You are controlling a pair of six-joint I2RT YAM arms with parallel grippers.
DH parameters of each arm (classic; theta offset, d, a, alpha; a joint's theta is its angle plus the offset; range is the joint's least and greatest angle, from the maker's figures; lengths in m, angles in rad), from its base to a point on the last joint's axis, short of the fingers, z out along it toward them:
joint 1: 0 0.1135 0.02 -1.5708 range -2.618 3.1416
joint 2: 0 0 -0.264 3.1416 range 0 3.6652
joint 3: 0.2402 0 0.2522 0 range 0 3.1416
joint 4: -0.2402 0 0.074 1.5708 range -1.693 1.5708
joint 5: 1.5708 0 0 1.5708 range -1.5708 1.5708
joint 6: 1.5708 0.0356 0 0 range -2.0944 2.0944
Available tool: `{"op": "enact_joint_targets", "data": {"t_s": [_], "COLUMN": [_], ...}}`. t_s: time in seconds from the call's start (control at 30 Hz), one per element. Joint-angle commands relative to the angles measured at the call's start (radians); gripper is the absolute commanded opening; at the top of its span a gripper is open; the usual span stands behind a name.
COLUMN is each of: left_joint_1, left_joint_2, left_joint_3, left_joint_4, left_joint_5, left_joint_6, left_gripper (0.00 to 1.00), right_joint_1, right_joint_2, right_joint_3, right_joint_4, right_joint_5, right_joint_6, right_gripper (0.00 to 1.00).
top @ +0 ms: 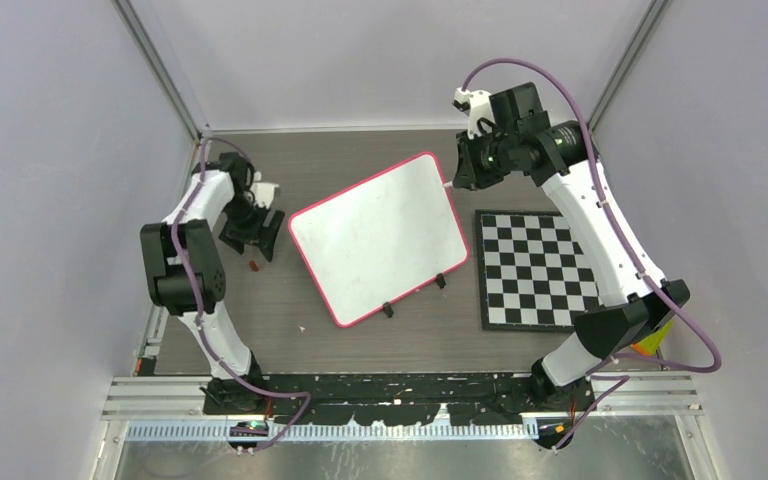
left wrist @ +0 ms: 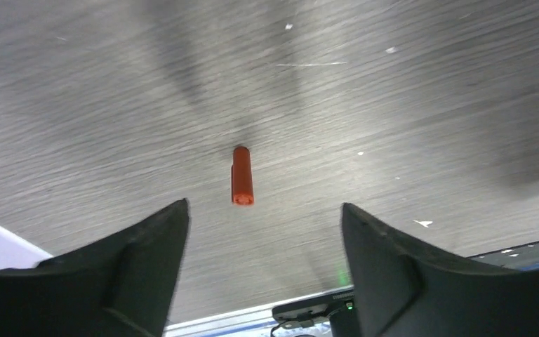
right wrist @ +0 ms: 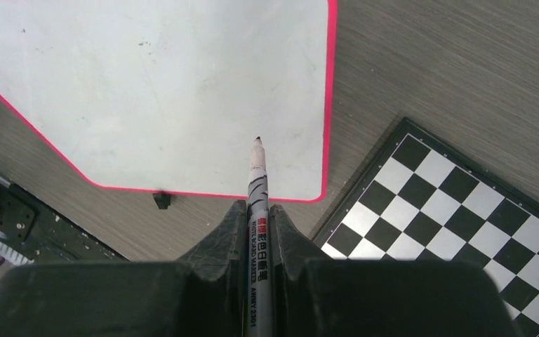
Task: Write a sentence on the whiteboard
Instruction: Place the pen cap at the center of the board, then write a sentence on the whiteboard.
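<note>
The whiteboard (top: 378,236) lies tilted mid-table, white with a red-pink rim and two black feet; it is blank, no sentence shows on it. It fills the upper left of the right wrist view (right wrist: 154,91). My right gripper (top: 457,172) hovers at the board's far right corner, shut on an uncapped white whiteboard marker (right wrist: 257,189) whose tip points over the board's near right part (right wrist: 258,210). My left gripper (top: 256,235) is open, left of the board, above a small red marker cap (left wrist: 242,175) lying on the table (top: 254,266).
A black-and-white checkered board (top: 535,268) lies right of the whiteboard, also in the right wrist view (right wrist: 463,210). Grey walls enclose the wood-grain table (top: 360,335). A metal rail with cables runs along the near edge (top: 410,395).
</note>
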Motion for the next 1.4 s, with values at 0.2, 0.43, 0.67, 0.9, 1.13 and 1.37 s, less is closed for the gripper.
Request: {"op": "enact_joint_targets", "data": {"t_s": [0.2,0.43,0.67,0.9,1.13,1.37], "left_joint_1": [0.164,0.202,0.095,-0.008,-0.069,-0.122], "left_joint_2": [-0.235,-0.404,-0.363,-0.287,-0.176,-0.081], "left_joint_3": [0.275,0.147,0.110,0.110,0.204,0.318], "left_joint_4": [-0.124,-0.008,0.054,0.092,-0.041,-0.215], "left_joint_5": [0.472,0.938,1.060,0.987,0.998,0.991], "left_joint_6": [-0.037,-0.104,-0.123,-0.122,0.000,0.140], "left_gripper": [1.00,1.00,0.88,0.72,0.45,0.15], "right_joint_1": [0.003,0.105,0.207,0.219,0.220,0.220], "right_joint_2": [-0.034,0.009,0.072,0.073,0.050,0.021], "right_joint_3": [0.061,0.044,0.077,0.049,-0.006,-0.040], "right_joint_4": [0.097,0.227,0.286,0.312,0.311,0.286], "right_joint_5": [-0.216,-0.348,-0.358,-0.452,-0.491,-0.495], "right_joint_6": [-0.070,-0.049,-0.049,-0.022,-0.007,-0.013], "right_gripper": [0.00,0.00,0.00,0.00,0.00,0.00]}}
